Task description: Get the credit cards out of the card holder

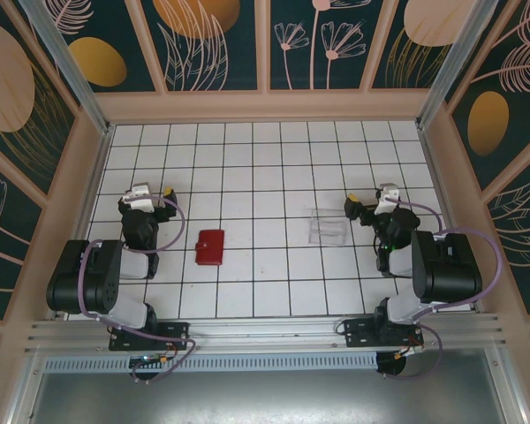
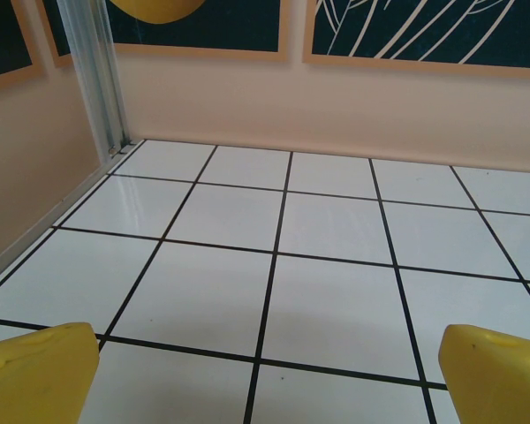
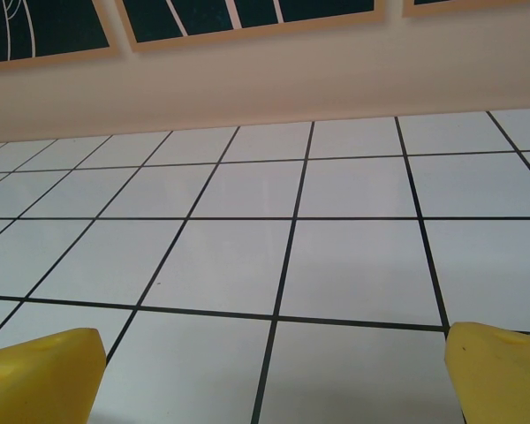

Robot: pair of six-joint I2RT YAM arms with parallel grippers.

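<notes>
The card holder, a small red wallet, lies folded shut on the white tiled floor, left of centre. The credit cards are hidden. My left gripper hovers to the left of the card holder and a little farther back, apart from it. In the left wrist view my left gripper is open, its yellow fingertips wide apart over bare tiles. My right gripper is at the right side. In the right wrist view my right gripper is open too, with yellow fingertips and nothing between them.
A small clear plastic box stands right of centre, just left of the right gripper. Pale walls enclose the tiled floor on three sides. A metal post stands in the far left corner.
</notes>
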